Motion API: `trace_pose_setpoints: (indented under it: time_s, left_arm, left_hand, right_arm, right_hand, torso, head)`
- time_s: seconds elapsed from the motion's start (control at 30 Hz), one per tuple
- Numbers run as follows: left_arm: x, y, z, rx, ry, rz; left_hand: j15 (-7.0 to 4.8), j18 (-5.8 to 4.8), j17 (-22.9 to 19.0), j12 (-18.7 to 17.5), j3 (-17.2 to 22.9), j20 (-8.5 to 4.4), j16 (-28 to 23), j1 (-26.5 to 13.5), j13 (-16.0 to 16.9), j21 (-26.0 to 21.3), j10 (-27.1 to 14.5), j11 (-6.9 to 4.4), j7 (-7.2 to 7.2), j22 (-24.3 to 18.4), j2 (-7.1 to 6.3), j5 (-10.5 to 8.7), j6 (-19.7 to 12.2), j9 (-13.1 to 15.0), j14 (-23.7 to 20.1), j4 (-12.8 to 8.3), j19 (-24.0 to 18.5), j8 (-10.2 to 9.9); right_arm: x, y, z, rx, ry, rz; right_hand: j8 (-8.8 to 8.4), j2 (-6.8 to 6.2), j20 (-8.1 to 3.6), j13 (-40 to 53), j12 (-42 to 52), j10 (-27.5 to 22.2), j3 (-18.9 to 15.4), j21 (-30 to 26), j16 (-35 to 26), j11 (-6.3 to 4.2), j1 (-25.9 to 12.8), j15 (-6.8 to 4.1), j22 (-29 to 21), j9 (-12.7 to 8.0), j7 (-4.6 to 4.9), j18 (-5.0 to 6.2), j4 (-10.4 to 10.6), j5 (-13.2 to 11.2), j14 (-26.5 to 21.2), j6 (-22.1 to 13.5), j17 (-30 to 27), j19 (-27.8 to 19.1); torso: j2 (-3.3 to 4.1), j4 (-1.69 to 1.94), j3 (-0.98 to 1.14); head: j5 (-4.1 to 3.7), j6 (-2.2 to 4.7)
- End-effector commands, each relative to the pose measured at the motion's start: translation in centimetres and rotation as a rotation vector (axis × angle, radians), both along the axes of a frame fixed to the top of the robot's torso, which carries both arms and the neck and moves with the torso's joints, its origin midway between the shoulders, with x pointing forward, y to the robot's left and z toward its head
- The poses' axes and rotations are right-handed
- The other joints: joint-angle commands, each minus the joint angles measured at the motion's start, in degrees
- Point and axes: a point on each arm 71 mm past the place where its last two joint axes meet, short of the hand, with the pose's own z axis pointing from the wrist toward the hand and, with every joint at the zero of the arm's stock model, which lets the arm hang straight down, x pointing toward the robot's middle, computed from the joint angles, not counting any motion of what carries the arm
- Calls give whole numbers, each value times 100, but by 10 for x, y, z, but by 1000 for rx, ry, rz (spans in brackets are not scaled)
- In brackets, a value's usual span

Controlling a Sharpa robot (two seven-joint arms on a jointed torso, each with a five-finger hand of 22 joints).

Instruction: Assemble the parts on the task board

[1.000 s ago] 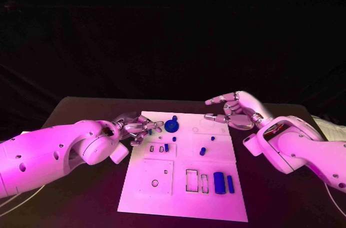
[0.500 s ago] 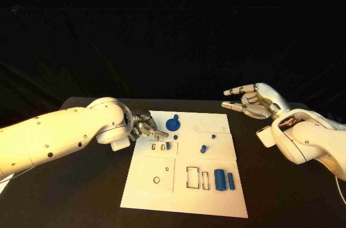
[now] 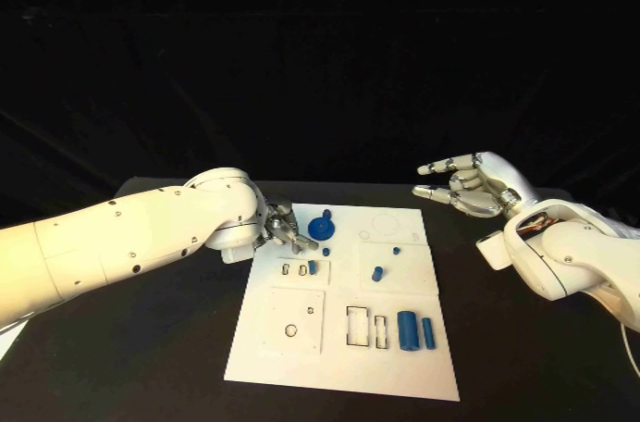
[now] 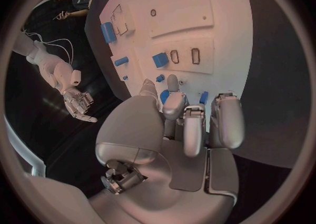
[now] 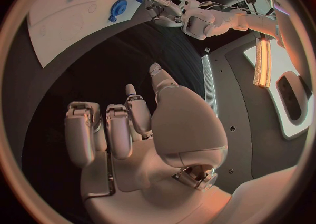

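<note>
The white task board [image 3: 287,328] lies mid-table with blue parts on it. A blue gear [image 3: 320,228] stands near its far left corner. My left hand [image 3: 284,230] is at the board's left edge with its fingers close together beside the gear. In the left wrist view the fingertips [image 4: 173,84] cover the gear [image 4: 164,96], and whether they grip it is hidden. My right hand [image 3: 470,187] hangs above the table, off the board's far right corner, with its fingers mostly closed and nothing in it [image 5: 131,129].
Two blue cylinders [image 3: 405,334] stand at the board's near right beside rectangular slots [image 3: 356,328]. Small blue pieces [image 3: 376,275] and a blue block [image 3: 311,266] lie mid-board. Bare black table [image 3: 534,366] flanks the board on both sides.
My left hand has turned at the wrist and dropped a little, still beside the gear. My right hand has drawn back to the right, off the board's far corner.
</note>
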Motion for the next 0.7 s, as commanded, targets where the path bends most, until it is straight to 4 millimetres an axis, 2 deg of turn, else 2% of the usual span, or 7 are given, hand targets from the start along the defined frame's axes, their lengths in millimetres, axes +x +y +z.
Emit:
trace_pose_setpoints:
  time_s: [0.03,0.23,0.7]
  left_arm:
    - [1,-2,-4,73,41,-40]
    - [3,-8,-9,101,62,-59]
    - [1,-19,-10,106,69,-86]
  left_hand:
    - [-36,-58,1507,17,-48,-7,17,-68,1,36,24,-7,-3,5,23,-34,-59,35,594,-1,49,37]
    - [-33,-59,1507,12,-104,-6,17,-117,-1,39,12,-4,0,15,51,-74,-97,103,594,1,49,58]
    - [-33,-67,1507,41,-128,-5,17,-134,32,61,27,-5,-1,58,66,-91,-106,137,594,1,67,71]
  right_arm:
    - [1,1,-1,-5,12,4]
    - [2,1,-2,-7,15,3]
    - [4,0,-3,-11,23,-2]
  right_hand:
    - [31,49,5,395,-18,-11,-45,-28,-30,-10,30,12,386,8,-13,27,3,32,486,33,1049,91]
    - [31,53,4,392,-21,-12,-52,-32,-33,-11,34,11,379,7,-14,28,4,47,485,33,1043,88]
    - [32,58,2,396,-14,-8,-60,-30,-37,-12,36,10,382,8,-15,27,6,61,484,35,1038,90]
  torso:
    - [12,1,-10]
    - [11,4,-17]
    - [10,17,-19]
  head:
    - [-1,-11]
    - [-1,-31]
    - [-23,-78]
